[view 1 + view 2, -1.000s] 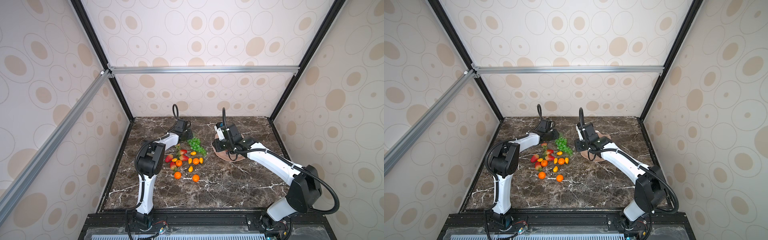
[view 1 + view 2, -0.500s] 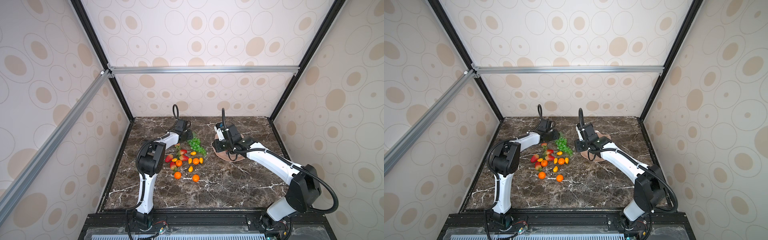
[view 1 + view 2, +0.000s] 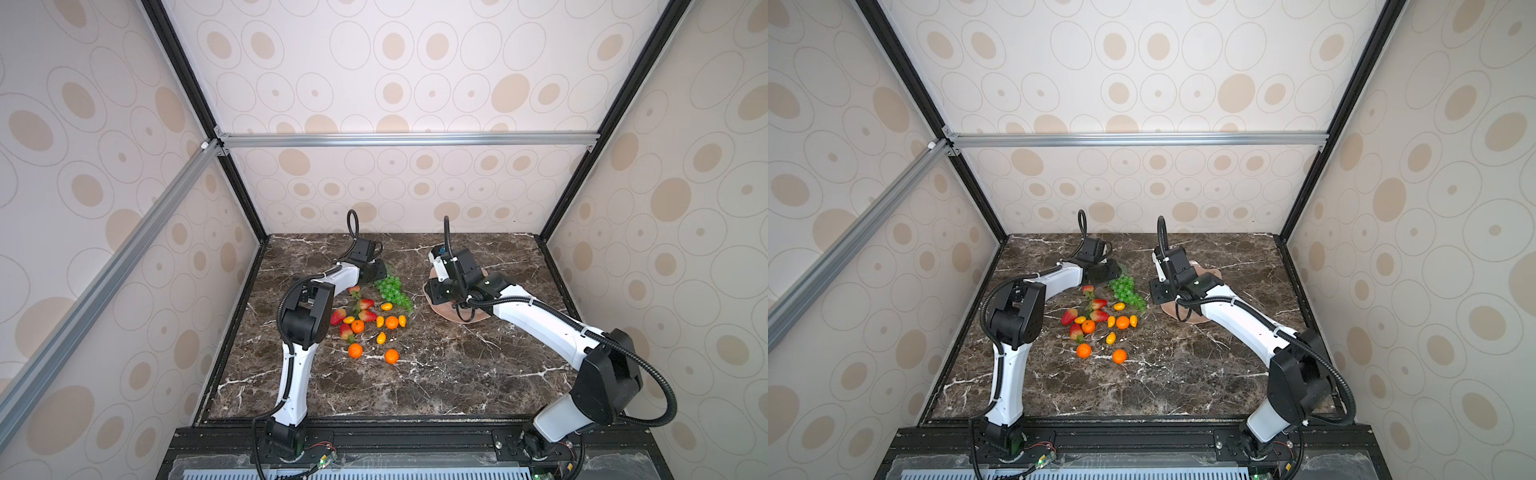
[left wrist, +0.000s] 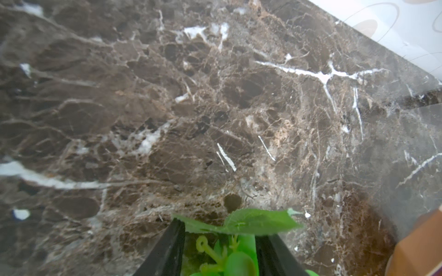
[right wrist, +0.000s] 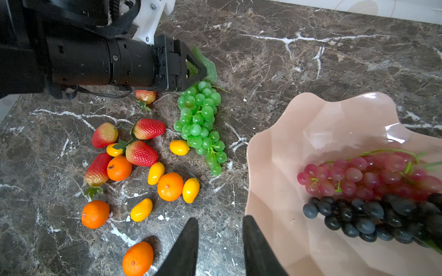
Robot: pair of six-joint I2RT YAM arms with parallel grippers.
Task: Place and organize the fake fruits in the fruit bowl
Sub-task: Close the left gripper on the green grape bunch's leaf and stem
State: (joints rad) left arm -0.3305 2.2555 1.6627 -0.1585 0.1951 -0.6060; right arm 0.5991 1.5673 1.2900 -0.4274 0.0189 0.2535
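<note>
Top views, both: the fruit bowl sits on the table partly under the right arm, with strawberries, tangerines, kumquats and the green grape bunch loose on the table to its left. Left wrist view: the left fingers stand apart astride the bunch's stem end, so picking up this bunch is judged the step in hand; next, close on the stem, lift, and carry it to the bowl. Right wrist view: the right fingers, apart and empty, hover beside the bowl, where the red-purple bunch and black bunch lie.
</note>
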